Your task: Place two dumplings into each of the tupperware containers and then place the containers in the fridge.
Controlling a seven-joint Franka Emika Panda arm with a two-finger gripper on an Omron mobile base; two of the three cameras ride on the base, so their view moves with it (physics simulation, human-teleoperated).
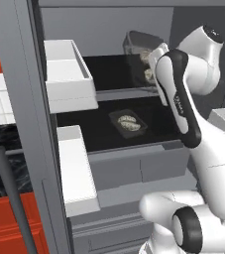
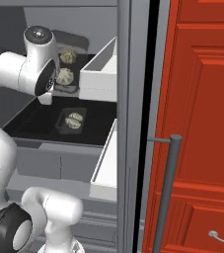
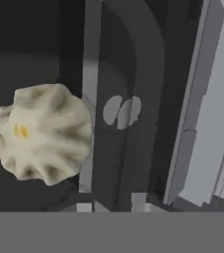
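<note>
Fridge (image 1: 32, 99) open, arm reaching inside. One tupperware container (image 1: 128, 122) sits flat on the lower dark shelf (image 1: 94, 131), two dumplings (image 1: 128, 121) in it side by side. I count that one as done.

Second container (image 1: 142, 49) is above it, over the upper shelf, tilted up on edge at the arm's wrist. Two dumplings (image 2: 64, 75) show in it from the right base camera. The hand camera looks close on one dumpling (image 3: 43, 132) against the tray's grey rim.

Gripper: fingers hidden behind the wrist in both base cameras. By my reckoning they are nearly closed, and I judge they are pinching the second container's rim, since it hangs tilted there.

Left to do, as I read it: settle this container flat on the upper shelf, let go, back out.

No brands, labels or writing legible anywhere.
</note>
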